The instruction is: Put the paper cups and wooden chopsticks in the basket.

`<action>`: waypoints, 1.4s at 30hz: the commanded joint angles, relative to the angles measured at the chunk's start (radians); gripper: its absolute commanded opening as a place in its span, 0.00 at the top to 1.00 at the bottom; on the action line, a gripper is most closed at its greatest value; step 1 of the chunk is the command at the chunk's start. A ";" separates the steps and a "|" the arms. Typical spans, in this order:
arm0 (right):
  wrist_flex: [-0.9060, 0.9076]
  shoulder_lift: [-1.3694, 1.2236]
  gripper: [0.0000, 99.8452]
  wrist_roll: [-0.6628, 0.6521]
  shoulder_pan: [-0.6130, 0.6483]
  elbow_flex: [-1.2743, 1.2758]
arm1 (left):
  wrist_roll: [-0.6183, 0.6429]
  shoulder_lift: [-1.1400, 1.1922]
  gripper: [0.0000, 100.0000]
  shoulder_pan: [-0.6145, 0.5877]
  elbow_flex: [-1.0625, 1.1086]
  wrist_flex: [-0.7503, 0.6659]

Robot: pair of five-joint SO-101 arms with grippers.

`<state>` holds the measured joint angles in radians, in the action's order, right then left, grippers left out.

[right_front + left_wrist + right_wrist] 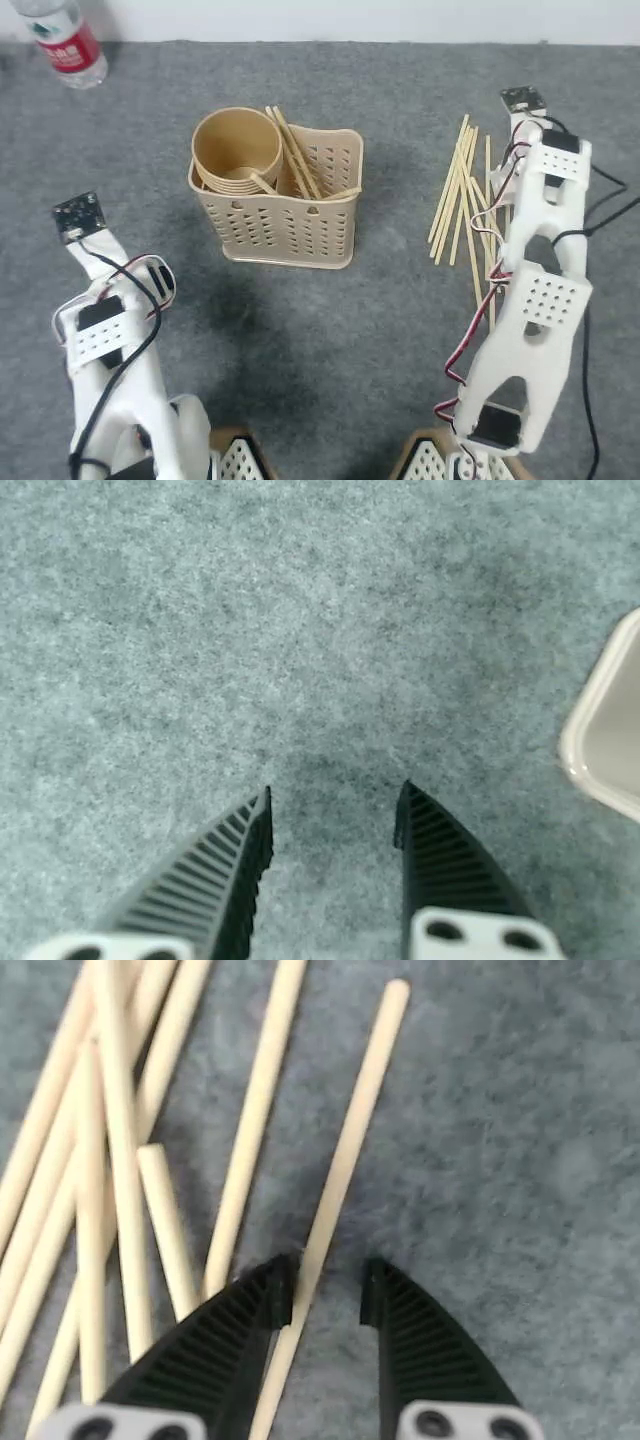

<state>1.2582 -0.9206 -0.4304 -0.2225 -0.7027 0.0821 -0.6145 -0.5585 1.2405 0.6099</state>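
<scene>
Your left gripper [335, 805] is hanging spread over bare carpet [300, 630]. Your right gripper [328, 1278] is standing parted astride one pale, round wooden chopstick [350, 1130]. At the high frame's right, roughly nine loose chopsticks [455, 195] are lying, long axes running bottom to top. At centre, the basket [290, 230] is holding stacked paper cups [237, 150], their count unclear, and several sticks [291, 150].

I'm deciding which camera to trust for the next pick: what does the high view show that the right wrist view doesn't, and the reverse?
The high view adds the basket with stacked paper cups and several chopsticks already in it, plus a bottle at the far corner. The right wrist view adds the right gripper close up: open, low over one chopstick that runs beside a fingertip. Both share the loose chopsticks on the grey mat.
</scene>
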 commanded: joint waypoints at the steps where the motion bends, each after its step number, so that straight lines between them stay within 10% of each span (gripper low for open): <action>1: 0.012 -0.025 0.99 -0.017 -0.002 -0.075 | 0.008 -0.006 0.81 0.008 -0.005 -0.020; 17: 0.544 0.099 0.99 -0.008 0.013 -0.766 | 0.008 -0.006 0.81 0.008 -0.005 -0.020; 26: 0.542 0.366 0.99 0.308 0.108 -0.916 | 0.008 -0.006 0.81 0.008 -0.005 -0.020; 42: 0.476 0.989 0.99 0.634 0.644 -0.212 | 0.008 -0.006 0.81 0.023 -0.005 -0.020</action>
<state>1.7553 -0.0368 0.1711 0.3468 -0.9897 0.0821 -0.6145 -0.5570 1.2405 0.6099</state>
